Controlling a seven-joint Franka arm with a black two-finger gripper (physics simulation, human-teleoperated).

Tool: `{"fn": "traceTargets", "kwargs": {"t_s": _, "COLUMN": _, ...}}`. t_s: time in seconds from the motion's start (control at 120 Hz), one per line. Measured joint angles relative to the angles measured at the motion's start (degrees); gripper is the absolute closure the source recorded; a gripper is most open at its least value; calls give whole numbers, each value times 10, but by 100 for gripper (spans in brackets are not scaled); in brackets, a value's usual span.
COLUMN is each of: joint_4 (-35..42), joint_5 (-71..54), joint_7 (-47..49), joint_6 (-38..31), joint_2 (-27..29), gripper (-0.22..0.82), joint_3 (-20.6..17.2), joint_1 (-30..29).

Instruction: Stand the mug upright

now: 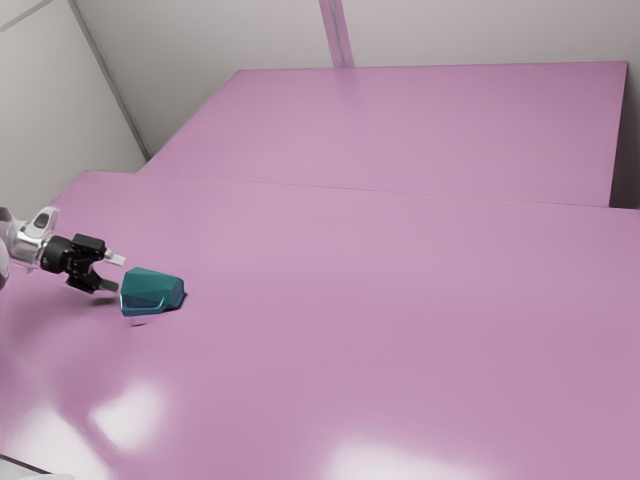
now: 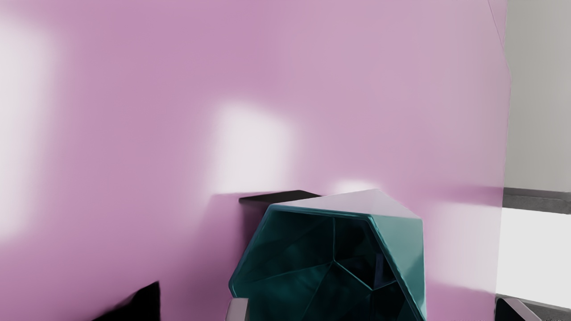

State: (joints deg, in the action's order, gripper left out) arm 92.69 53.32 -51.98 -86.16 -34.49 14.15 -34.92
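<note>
In the exterior view my gripper [image 1: 113, 273] is at the far left, low over the table, with its two fingers apart. Just beyond the fingertips the teal faceted mug [image 1: 150, 292] lies on its side. The wrist view looks into the hollow inside of the mug [image 2: 321, 263], its mouth turned toward my hand. Along the bottom edge of that view the open gripper [image 2: 374, 310] has its fingertips spread wide, one near the mug's rim and the other well off to its far side. Part of the mug is cut off there.
The pink table [image 1: 380, 300] stretches away to the exterior view's right, with another pink surface [image 1: 400, 130] behind it. Pale walls [image 1: 200, 50] stand at the back. A dark flat piece [image 2: 285, 196] shows behind the mug's rim.
</note>
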Motion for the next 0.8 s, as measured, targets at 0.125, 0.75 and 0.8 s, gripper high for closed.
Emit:
{"fn": "traceTargets", "kwargs": {"t_s": 0.125, "joint_4": 10, "joint_5": 17, "joint_7": -19, "joint_6": 14, "joint_2": 0, "gripper": 0, "joint_3": -1, "joint_1": 0}}
{"fn": "traceTargets", "kwargs": {"t_s": 0.75, "joint_4": 41, "joint_5": 35, "joint_7": -67, "joint_6": 23, "joint_2": 4, "gripper": 17, "joint_3": -27, "joint_1": 4}}
{"fn": "traceTargets", "kwargs": {"t_s": 0.8, "joint_4": 41, "joint_5": 35, "joint_7": -68, "joint_6": 23, "joint_2": 4, "gripper": 26, "joint_3": -27, "joint_1": 4}}
